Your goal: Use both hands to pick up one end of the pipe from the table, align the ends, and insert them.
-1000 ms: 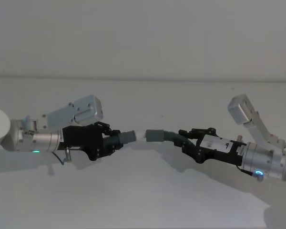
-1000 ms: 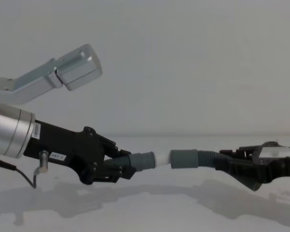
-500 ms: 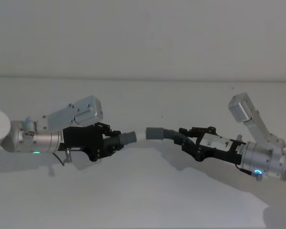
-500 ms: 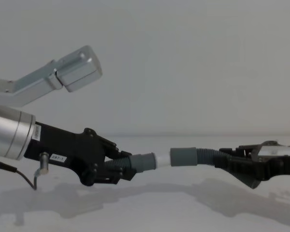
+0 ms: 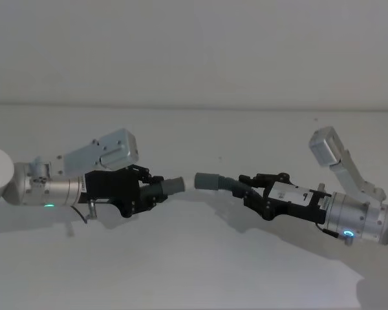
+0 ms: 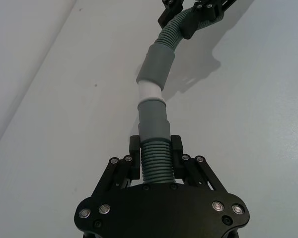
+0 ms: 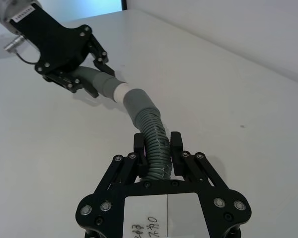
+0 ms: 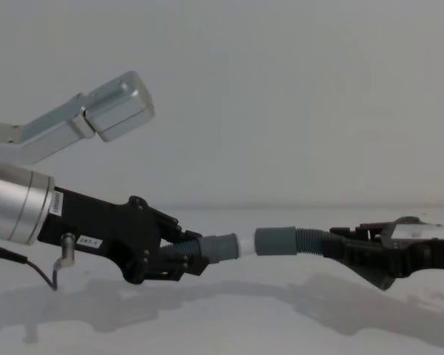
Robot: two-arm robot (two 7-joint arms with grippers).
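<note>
- Our left gripper (image 5: 156,192) is clamped on one ribbed hose piece (image 5: 160,188).
- Our right gripper (image 5: 247,187) pinches the other hose piece (image 5: 221,183).
- White tip (image 8: 245,245) sits inside the opposite cuff (image 8: 275,241), above the table (image 5: 194,265).

Two black plastic two-finger grippers, left (image 5: 156,191) and right (image 5: 246,187), with flat angular bodies dotted with small silver screws. Brushed silver cylindrical wrists (image 5: 58,192) behind each, lit by a small ring light, green on the left and blue on the right. Pale grey boxy camera housings (image 8: 117,105) on slanted brackets above. Thin dark cable (image 8: 31,265) under the left wrist. White handwritten label (image 7: 166,216) on the right gripper body.
</note>
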